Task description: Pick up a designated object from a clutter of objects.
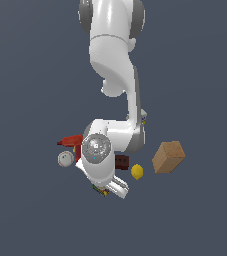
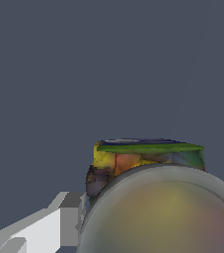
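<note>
The designated object, a short can [image 2: 133, 160] with a green, red and yellow label, shows in the middle of the wrist view, partly hidden behind a large grey round shape. In the exterior view only a sliver of the can [image 1: 101, 190] peeks out from under my hand, at the near edge of the clutter of objects. My gripper [image 1: 107, 189] sits around it, shut on the can. One white finger [image 2: 69, 217] lies against the can's side; the other finger is hidden.
Around the hand lie a red drill [image 1: 71, 141], a white ball [image 1: 65, 159], a dark brown block [image 1: 121, 162], a yellow lemon [image 1: 137, 171] and a tan cube [image 1: 168, 157]. A yellow box edge [image 1: 144, 120] shows behind the arm.
</note>
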{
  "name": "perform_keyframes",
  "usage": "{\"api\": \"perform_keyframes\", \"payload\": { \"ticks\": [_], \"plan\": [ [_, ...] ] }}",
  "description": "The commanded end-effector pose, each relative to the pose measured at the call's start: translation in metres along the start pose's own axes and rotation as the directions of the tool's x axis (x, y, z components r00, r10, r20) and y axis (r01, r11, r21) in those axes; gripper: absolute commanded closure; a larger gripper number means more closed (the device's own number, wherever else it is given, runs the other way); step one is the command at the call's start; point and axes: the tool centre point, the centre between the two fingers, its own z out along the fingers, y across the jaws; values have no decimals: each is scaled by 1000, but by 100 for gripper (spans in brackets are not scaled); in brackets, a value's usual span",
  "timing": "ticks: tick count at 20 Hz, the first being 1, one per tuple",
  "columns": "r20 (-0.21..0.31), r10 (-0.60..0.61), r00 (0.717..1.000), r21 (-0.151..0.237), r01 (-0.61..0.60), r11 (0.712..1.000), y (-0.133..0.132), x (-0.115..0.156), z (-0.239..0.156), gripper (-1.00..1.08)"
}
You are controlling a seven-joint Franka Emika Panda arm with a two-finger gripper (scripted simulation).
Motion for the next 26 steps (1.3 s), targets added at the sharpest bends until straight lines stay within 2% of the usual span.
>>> {"api": "perform_keyframes", "payload": {
  "ticks": [1, 15, 21, 26],
  "plan": [
    [-1, 0, 1000, 1, 0, 1000, 0, 1, 0, 108],
    [0, 0, 1000, 0, 0, 1000, 1, -1, -11, 108],
    [0, 0, 1000, 0, 0, 1000, 6, -3, -44, 108],
    [0, 1, 1000, 1, -1, 1000, 13, -6, -90, 108]
  ]
}}
